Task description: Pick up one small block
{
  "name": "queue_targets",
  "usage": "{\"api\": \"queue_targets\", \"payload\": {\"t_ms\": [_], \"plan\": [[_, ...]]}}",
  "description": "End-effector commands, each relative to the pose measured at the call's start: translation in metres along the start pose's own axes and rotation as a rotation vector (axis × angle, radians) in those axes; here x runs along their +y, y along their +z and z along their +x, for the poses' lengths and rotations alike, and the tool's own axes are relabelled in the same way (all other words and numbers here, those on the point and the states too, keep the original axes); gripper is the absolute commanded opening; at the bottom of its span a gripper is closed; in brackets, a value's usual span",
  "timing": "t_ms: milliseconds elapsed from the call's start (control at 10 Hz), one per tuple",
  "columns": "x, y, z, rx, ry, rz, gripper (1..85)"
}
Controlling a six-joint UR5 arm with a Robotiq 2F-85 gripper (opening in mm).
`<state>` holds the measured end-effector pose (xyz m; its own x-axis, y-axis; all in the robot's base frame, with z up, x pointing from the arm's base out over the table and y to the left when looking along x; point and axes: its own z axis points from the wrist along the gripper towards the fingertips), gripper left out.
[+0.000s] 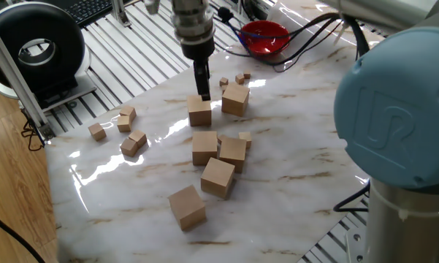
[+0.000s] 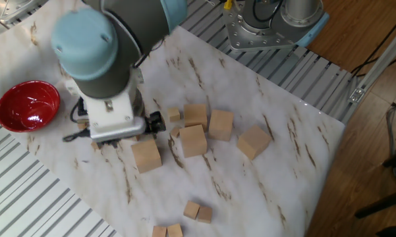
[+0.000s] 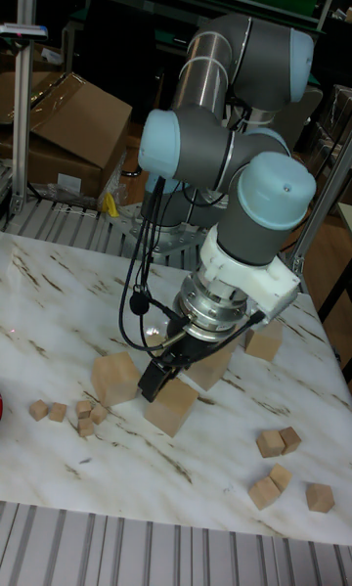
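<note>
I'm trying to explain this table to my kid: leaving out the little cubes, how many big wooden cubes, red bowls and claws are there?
Big wooden cubes: 6
Red bowl: 1
Claw: 1
Total: 8

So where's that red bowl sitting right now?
The red bowl is at the far edge of the table in one fixed view, beyond the blocks, with black cables running beside it.
</note>
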<state>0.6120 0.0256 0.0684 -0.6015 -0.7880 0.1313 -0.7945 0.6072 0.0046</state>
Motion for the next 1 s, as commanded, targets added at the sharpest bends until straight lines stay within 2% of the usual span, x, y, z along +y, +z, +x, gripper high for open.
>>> {"api": "queue_targets", "payload": {"t_ms": [0, 500, 900], "plan": [[0.0, 0.02, -0.011, -0.01, 0.007, 0.023, 85.0], [-0.002, 0.028, -0.009, 0.009, -0.014, 0.037, 85.0], [0.005, 0.04, -0.013, 0.006, -0.005, 0.052, 85.0]]}}
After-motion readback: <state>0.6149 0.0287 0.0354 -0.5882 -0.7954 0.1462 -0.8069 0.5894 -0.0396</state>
